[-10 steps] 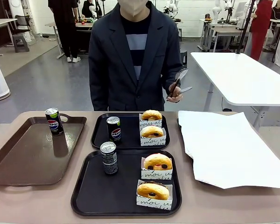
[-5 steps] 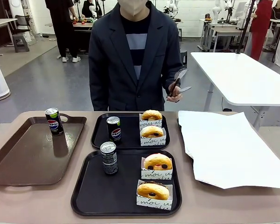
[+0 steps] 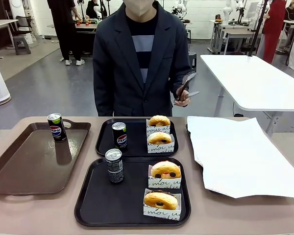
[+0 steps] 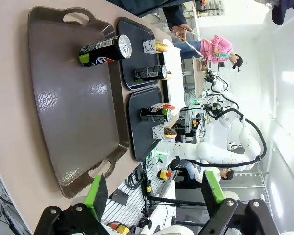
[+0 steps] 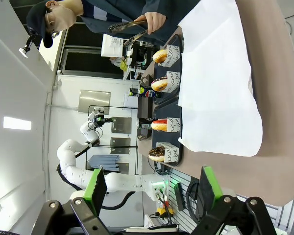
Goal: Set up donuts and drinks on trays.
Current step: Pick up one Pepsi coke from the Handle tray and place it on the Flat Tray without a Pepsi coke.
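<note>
Both my claws are spread wide with nothing in them: left gripper (image 4: 152,193), right gripper (image 5: 152,188). Each black tray, far tray (image 3: 106,142) and near tray (image 3: 98,200), carries one can and two sleeved donuts. Spare Pepsi can (image 3: 56,127) stands on the brown tray (image 3: 29,166). The person's hand (image 3: 183,99) holds tongs, I think.

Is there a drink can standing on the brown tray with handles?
Yes, one black Pepsi can stands upright at the far end of the brown tray, near its handle.

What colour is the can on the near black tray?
Black with pale print and silver top; the can shows best in the front view.
</note>
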